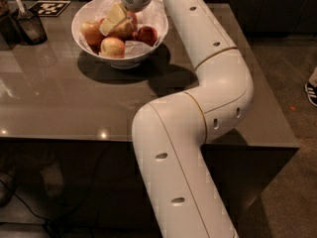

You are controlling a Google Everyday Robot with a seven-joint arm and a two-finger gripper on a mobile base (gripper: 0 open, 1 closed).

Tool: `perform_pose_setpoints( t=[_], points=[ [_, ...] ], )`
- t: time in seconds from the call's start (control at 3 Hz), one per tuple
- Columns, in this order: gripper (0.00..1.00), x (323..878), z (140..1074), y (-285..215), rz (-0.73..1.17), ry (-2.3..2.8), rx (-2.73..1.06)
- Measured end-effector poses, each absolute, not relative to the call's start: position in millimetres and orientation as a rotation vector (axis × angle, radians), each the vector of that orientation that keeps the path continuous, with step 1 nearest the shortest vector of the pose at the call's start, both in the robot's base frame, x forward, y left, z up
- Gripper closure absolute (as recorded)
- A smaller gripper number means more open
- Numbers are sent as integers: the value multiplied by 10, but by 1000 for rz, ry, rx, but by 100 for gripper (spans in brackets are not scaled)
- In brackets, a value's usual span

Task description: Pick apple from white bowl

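Hanging low inside the white bowl [159, 29], the gripper [110, 24] slants down from the wrist toward the near-left, its pale tip among the fruit on the crumpled paper lining [153, 11]. From this angle only one pale wedge of it shows, so I cannot tell how far the jaws are apart, or whether they have hold of anything. The apple [126, 30] nearest the jaws lies just beside and partly under them, on the side toward the arm, and looks to be touching the tip. A second apple [91, 32] sits just beyond the tip on the far side from the arm, a third [113, 47] just in front of it toward the camera, and a redder one [147, 34] lies behind the jaws under the wrist. Being round, the fruit offers no long axis to line up with, so the coming move most likely turns on centring the jaws over that nearest apple, then closing and lifting straight up clear of the rim. The bowl stands on the table [59, 103], well apart from the dark container [30, 28].
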State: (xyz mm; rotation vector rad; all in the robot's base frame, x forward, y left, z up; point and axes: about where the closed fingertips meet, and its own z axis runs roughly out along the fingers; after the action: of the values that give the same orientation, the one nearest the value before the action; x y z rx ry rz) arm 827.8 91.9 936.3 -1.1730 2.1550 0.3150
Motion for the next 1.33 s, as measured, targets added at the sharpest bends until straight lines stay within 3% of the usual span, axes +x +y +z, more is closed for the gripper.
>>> perform_pose_setpoints(
  t=[0.67, 1.33],
  points=[
    [27, 8278, 9356, 920, 315, 2156, -1174],
    [62, 8280, 9150, 928, 324, 2189, -1197]
  ],
)
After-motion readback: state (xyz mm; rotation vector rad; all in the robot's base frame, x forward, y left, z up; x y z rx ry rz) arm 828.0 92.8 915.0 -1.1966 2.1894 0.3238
